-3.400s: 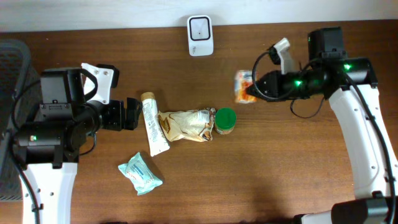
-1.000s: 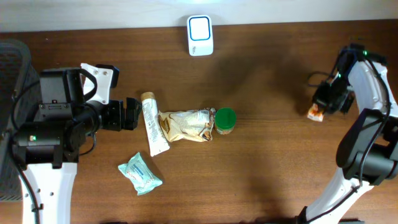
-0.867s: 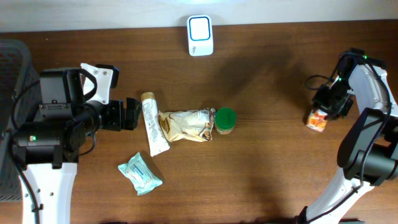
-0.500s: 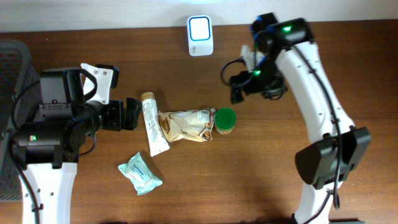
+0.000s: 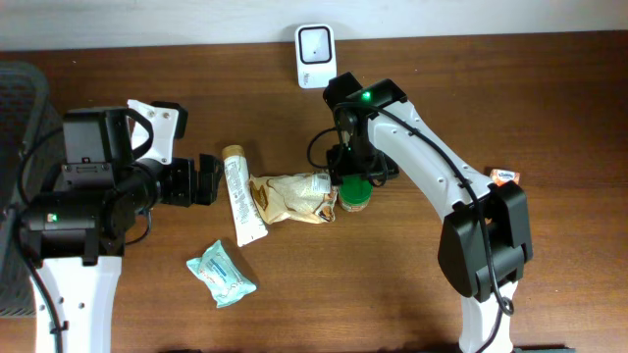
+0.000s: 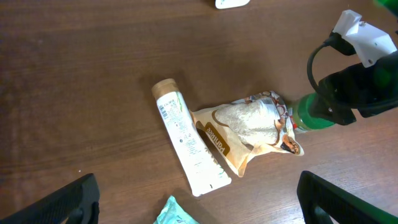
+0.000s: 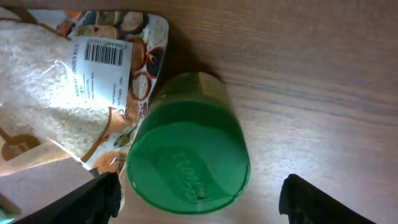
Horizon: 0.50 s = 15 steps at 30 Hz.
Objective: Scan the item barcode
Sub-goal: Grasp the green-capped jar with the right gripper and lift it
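A white barcode scanner (image 5: 316, 43) stands at the table's back edge. In the middle lie a white tube (image 5: 242, 196), a rice bag (image 5: 289, 196) and a green-lidded jar (image 5: 357, 195). My right gripper (image 5: 353, 176) hovers directly over the jar (image 7: 186, 162), open, its fingers (image 7: 93, 199) wide on either side of the lid without touching it. The bag's printed barcode (image 7: 102, 53) shows next to the jar. My left gripper (image 5: 208, 178) stands open just left of the tube (image 6: 186, 146), holding nothing.
A teal wipes packet (image 5: 222, 274) lies in front of the tube. A small orange snack packet (image 5: 504, 176) rests at the right, near the right arm's base. A black mesh basket (image 5: 15, 147) stands at the far left edge.
My right gripper let go of the orange packet at the right side, then swung left across the table to above the green-lidded jar, jaws open. The left arm has not moved.
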Motion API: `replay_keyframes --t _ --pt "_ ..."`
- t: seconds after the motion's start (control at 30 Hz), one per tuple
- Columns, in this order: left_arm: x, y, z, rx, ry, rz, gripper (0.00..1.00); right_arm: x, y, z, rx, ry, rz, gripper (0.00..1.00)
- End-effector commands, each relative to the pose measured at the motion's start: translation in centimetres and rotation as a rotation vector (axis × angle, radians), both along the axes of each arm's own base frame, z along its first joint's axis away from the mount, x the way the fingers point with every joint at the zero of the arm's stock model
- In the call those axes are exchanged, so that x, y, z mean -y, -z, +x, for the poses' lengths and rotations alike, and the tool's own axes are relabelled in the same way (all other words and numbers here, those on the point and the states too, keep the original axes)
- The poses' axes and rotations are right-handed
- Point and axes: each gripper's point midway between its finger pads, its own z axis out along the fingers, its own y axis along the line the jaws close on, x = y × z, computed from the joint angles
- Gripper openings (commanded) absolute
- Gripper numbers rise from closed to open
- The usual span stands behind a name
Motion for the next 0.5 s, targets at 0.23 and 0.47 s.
replay_keyframes --t 0.23,0.47 --pt "0.1 -0.3 -0.1 0.012 0.019 0.004 0.99 -0.6 2.6 -1.3 -0.041 0.01 0.027 0.82" --pt "0.1 -0.3 -0.1 0.012 0.018 0.004 0.99 1.8 0.7 0.2 -0.034 0.023 0.034 0.82"
